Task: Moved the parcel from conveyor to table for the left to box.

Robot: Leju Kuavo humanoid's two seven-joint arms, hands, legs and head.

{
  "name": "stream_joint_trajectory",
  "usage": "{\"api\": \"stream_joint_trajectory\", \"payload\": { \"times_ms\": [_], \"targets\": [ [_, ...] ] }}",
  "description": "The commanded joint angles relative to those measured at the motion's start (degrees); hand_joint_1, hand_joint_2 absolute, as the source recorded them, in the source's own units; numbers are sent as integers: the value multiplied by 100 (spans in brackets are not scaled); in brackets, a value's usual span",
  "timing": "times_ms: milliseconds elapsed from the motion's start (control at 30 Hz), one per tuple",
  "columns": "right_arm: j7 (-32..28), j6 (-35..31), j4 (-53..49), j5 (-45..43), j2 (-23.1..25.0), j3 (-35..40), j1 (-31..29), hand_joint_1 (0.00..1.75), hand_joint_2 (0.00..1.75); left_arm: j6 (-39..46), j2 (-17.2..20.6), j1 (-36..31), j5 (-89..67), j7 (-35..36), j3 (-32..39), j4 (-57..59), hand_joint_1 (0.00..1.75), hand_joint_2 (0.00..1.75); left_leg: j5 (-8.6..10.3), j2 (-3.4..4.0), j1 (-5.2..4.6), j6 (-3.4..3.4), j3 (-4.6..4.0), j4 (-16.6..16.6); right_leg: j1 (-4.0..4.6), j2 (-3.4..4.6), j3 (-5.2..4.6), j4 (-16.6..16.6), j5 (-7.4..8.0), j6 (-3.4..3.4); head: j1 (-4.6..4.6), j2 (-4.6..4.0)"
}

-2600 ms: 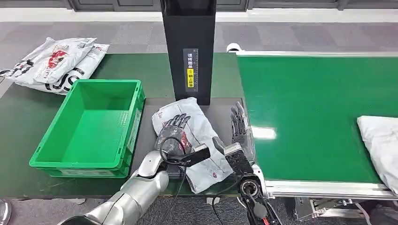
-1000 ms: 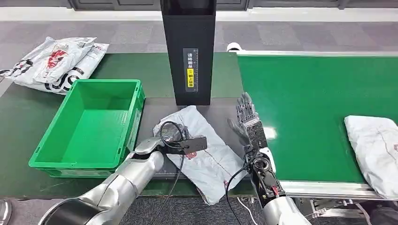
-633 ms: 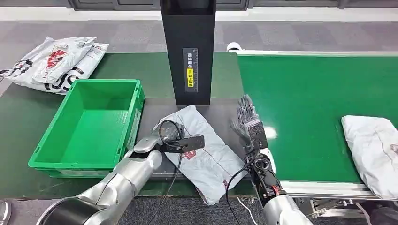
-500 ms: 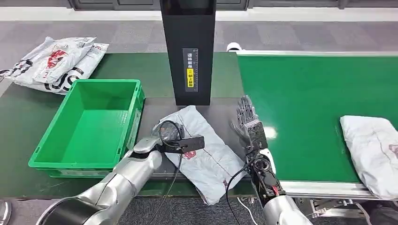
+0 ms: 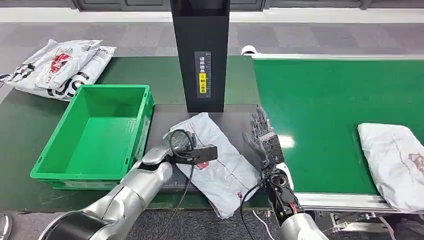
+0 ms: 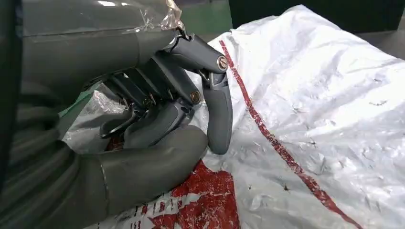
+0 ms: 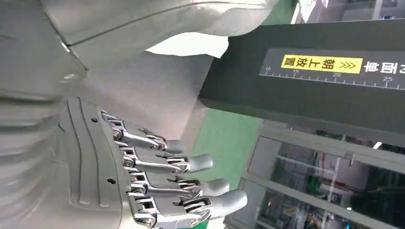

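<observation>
A grey-white parcel [image 5: 226, 167] with red print lies on the dark table in front of the black column. In the left wrist view my left hand [image 6: 162, 109] has its fingers curled into a fold at one edge of the parcel [image 6: 310, 109], gripping it. In the head view the wrist camera covers that hand at the parcel's left edge. My right hand [image 5: 262, 137] stands upright and open beside the parcel's right side, at the conveyor's edge, holding nothing; its straight fingers [image 7: 191, 183] point towards the column.
An empty green crate [image 5: 95, 132] sits left of the parcel. The black column [image 5: 200, 55] stands behind it. A second grey parcel [image 5: 395, 162] lies on the green conveyor belt [image 5: 325, 105] at the right. More parcels [image 5: 55, 67] are piled at the back left.
My left hand went from lying flat on the parcel to gripping its left edge, and the parcel turned. The right hand moved down and sideways. The parcel on the belt drifted left.
</observation>
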Motion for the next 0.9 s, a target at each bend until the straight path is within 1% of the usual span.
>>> {"api": "stream_joint_trajectory", "payload": {
  "times_ms": [33, 233, 267, 400, 433, 467, 500, 533, 567, 633, 800, 900],
  "targets": [
    [39, 42, 37, -2, -51, -165, -33, 0, 175, -23, 128, -47, -27, 5, -175, 261, 175, 175, 2, 14, -4, 2, 5, -8, -2, 5, 1, -5, 3, -2, 0, 0],
    [40, 44, 36, -3, -45, -164, -41, 0, 175, -22, 133, -46, -27, 4, -174, 261, 175, 175, 0, 9, -4, 1, 2, -3, -3, 4, -1, 0, 1, -1, 0, -2],
    [28, 45, 62, 10, -58, -154, -25, 0, 175, 192, 133, -23, -73, 36, -185, 189, 175, 175, 3, 15, -5, 2, 6, -9, -3, 7, 1, -6, 4, -3, 0, -2],
    [-21, 78, 66, -2, -59, -158, 33, 0, 175, 539, 102, -71, 16, -56, -41, 143, 175, 175, 1, 10, -2, 2, 3, -5, -1, 2, 1, -3, 2, -1, 0, 0],
    [-21, 34, 6, -5, -32, -194, 46, 0, 175, 831, 66, -96, 111, -102, 89, 120, 175, 175, 0, 9, 0, 1, 1, -2, 1, 2, 0, -3, 2, -1, 0, 0],
    [-14, 40, -30, -2, -25, -200, 52, 0, 175, 880, 54, -119, 115, -122, 108, 114, 175, 175, 1, 12, 0, 2, 0, -3, 2, 2, -1, -5, 3, -2, 0, -2],
    [38, -9, -138, -11, -8, -252, 81, 0, 175, 1308, 20, -176, 189, -160, 214, 52, 175, 175, 1, 9, -2, 1, -2, -1, -1, 2, -4, 0, 1, -1, 0, -2],
    [108, -42, -287, 13, -14, -292, 163, 0, 175, 1504, -22, -300, 292, -254, 350, 27, 175, 175, 0, 6, 0, 1, -4, 2, 1, 0, -6, 2, 0, -1, 0, -2],
    [158, -43, -452, 26, -15, -336, 276, 0, 175, 1872, -46, -438, 465, -376, 543, -72, 175, 175, 3, 7, -2, 2, -8, 0, 0, -4, -10, 2, 2, -2, 0, -2],
    [157, -36, -490, 25, -24, -347, 320, 0, 175, 1753, -33, -541, 479, -368, 561, -89, 175, 175, 3, -9, 4, 2, -19, 8, 5, -18, -13, 3, 0, -2, 0, -2],
    [164, -26, -542, 34, -12, -351, 340, 0, 175, 1779, -24, -473, 475, -377, 564, -123, 175, 175, 3, 15, -1, 0, -7, -2, 1, 7, -10, -2, 4, -3, 0, -2],
    [164, -26, -542, 34, -12, -351, 340, 0, 175, 1779, -24, -473, 475, -377, 564, -123, 175, 175, 5, 5, -1, -2, -13, 1, 0, 0, -16, 2, 1, -2, 0, 0]
  ]
}}
